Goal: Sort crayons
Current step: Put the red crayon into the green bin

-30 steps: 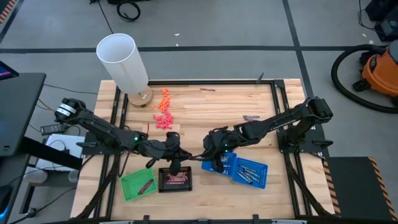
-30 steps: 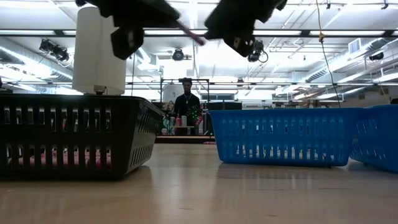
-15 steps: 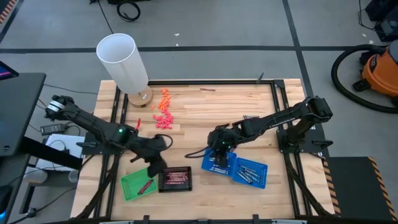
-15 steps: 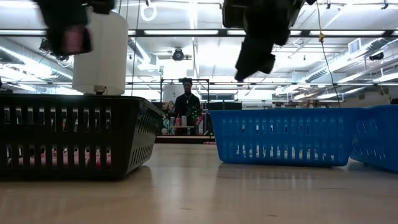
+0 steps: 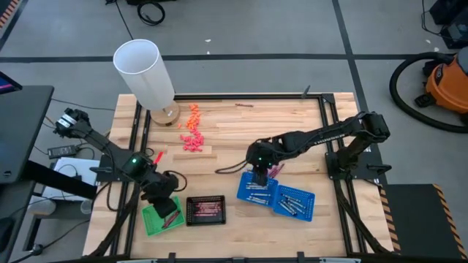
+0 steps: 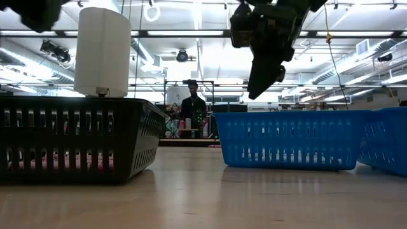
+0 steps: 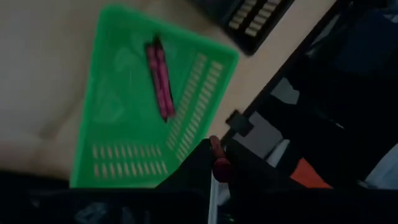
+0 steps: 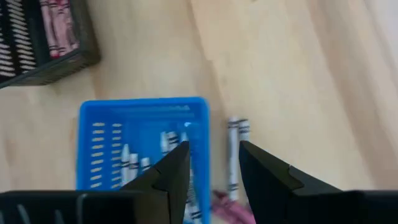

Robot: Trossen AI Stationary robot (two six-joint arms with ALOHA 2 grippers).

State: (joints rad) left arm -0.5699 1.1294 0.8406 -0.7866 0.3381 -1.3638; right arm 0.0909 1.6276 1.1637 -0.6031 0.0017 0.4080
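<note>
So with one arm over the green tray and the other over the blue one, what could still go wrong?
The left gripper pinches a red crayon above the green basket, near its edge; released there, it might land outside. The right gripper is open above the blue basket, and grey crayons already lie on the table beside it, so more could miss.

Both arms are showing as dark, slender jointed links, each carrying a small green light glowing partway along. The right gripper's (image 8: pixel 208 168) fingers (image 8: pixel 264 171) are appearing as flat black wedges.
</note>
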